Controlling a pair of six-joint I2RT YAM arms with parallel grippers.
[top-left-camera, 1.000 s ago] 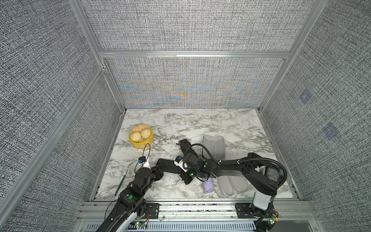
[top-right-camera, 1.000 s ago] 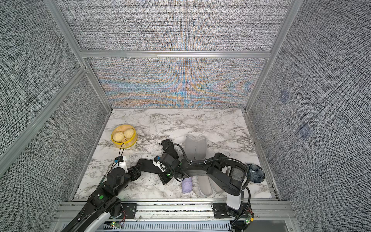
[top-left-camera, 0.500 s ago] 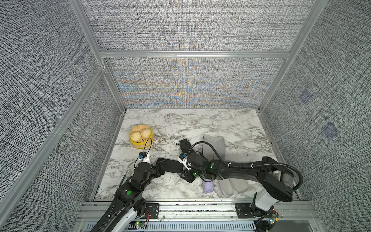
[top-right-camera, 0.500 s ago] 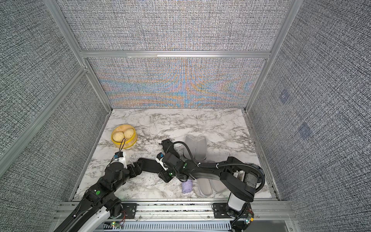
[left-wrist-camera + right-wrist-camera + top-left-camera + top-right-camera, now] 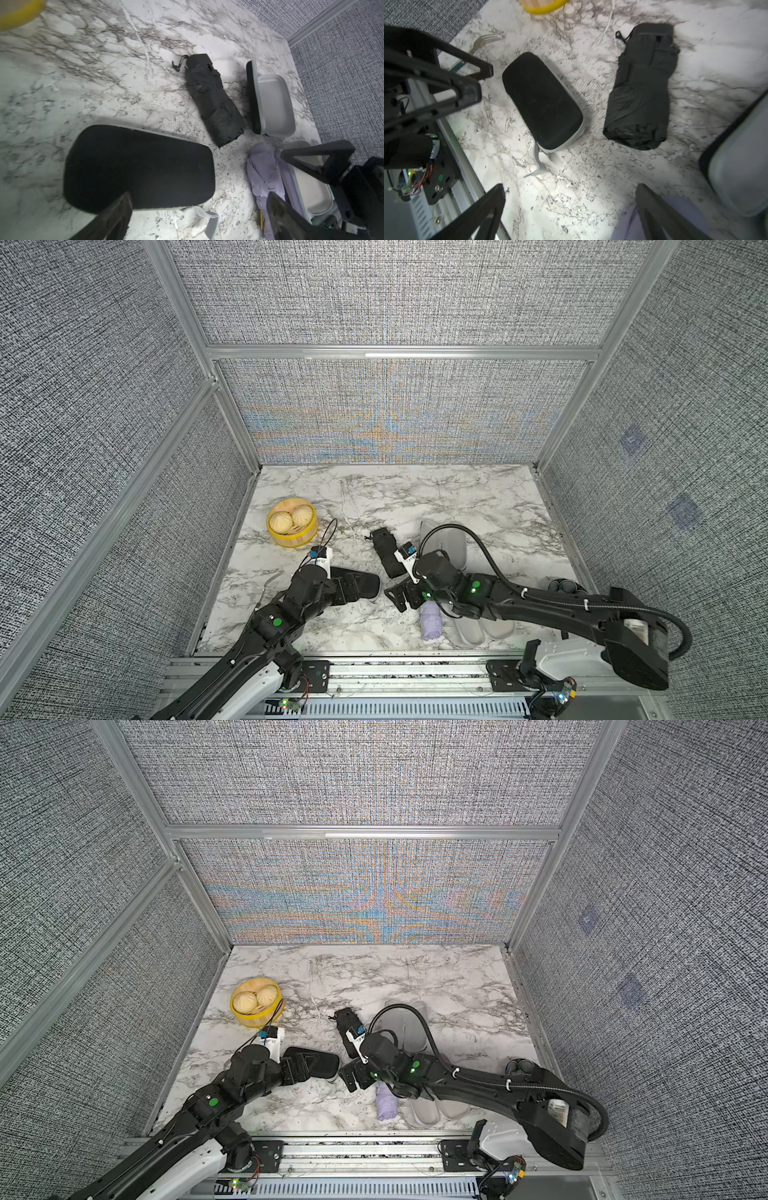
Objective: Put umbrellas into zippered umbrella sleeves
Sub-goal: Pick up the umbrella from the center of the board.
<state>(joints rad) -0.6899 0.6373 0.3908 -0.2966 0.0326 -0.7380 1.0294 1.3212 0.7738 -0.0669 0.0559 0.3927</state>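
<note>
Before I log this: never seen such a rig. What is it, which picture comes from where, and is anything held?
A left arm and a right arm reach over a marble table. The two wide pictures come from one overhead camera pair; the close ones from a camera on each wrist. Lying there: a closed black case, a folded black umbrella, an open case, a lavender umbrella and a yellow basket. The left gripper and right gripper are open, holding nothing.
</note>
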